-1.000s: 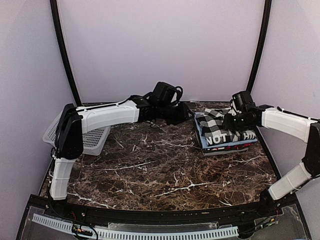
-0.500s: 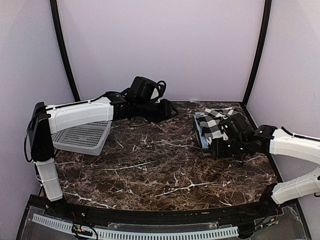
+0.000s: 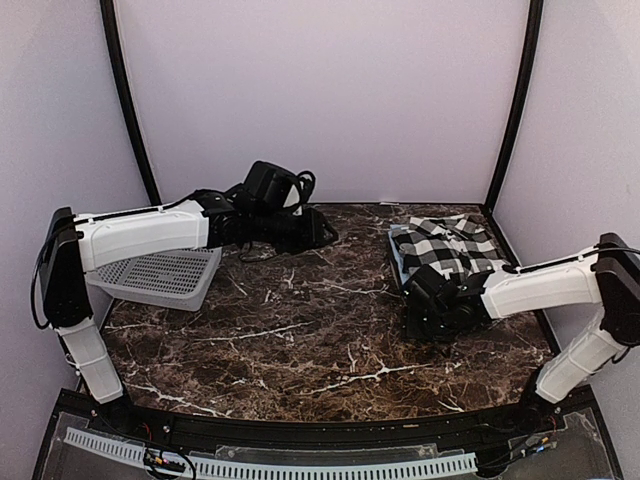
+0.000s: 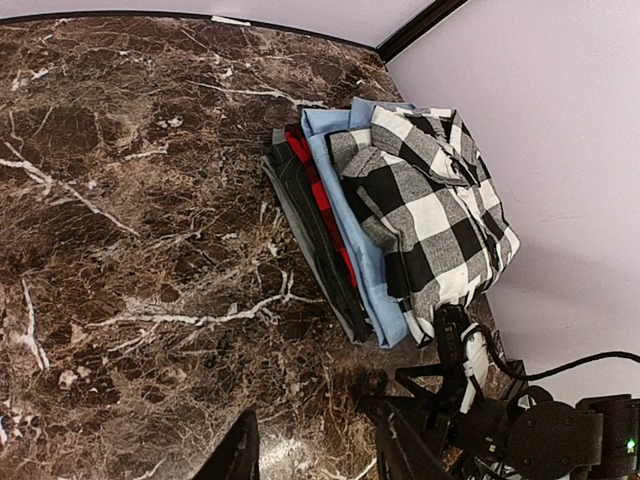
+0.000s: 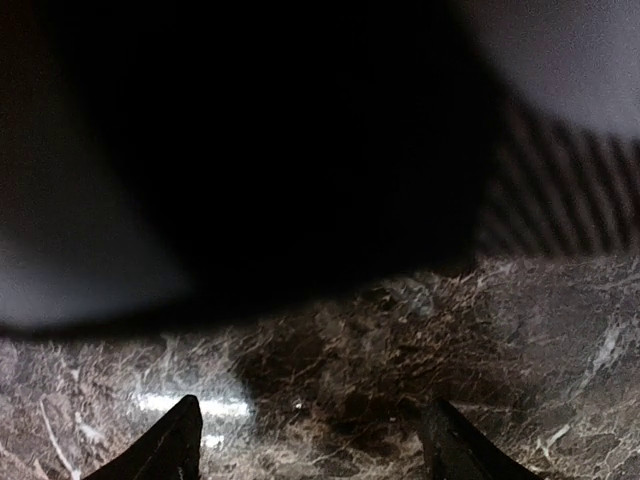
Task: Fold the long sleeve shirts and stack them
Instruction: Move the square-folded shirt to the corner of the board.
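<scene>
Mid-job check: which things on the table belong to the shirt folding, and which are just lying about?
Job: black-and-white check shirt, light blue shirt, red shirt, all in one stack, far right.
Lying about: grey perforated basket, far left.

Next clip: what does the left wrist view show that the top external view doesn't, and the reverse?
Only the left wrist view: beneath the black-and-white check shirt and a light blue shirt, a red shirt and dark cloth lowest, seen edge-on. Only the top external view: the grey perforated basket and the left arm. Both: that check shirt on top, the light blue shirt, the marble table, the right arm.
</scene>
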You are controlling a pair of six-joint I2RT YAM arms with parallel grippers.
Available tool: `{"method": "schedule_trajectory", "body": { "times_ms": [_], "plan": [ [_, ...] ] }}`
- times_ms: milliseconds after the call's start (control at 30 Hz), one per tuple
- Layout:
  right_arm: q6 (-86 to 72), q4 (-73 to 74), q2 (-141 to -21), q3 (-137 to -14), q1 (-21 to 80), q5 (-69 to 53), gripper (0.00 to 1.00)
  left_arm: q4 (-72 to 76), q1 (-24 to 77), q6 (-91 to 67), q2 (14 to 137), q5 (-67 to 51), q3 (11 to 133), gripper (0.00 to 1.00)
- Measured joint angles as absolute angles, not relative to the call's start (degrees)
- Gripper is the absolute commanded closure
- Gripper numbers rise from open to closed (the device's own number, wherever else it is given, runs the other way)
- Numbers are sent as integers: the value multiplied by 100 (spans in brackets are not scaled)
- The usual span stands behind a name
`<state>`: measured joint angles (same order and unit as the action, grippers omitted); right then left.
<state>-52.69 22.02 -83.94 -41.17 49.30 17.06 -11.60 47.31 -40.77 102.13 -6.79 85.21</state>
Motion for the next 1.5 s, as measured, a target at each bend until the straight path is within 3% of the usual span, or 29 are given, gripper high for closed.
{"method": "schedule_trajectory", "body": {
  "times_ms": [433,833,1500],
  "plan": [
    [-6716,2338,-9913,-5341,5078,2611,7,-1166,4598,-4062,9841,-705,8200,62],
    [-7616,2526,-10335,-5848,4783,2932,12,-1146,4495,-3972,9760,-823,8097,62],
    [-6416,1734,-10709,-6228,2720,2499,14,-1039,4477,-3988,9662,-919,8007,63]
  ]
}}
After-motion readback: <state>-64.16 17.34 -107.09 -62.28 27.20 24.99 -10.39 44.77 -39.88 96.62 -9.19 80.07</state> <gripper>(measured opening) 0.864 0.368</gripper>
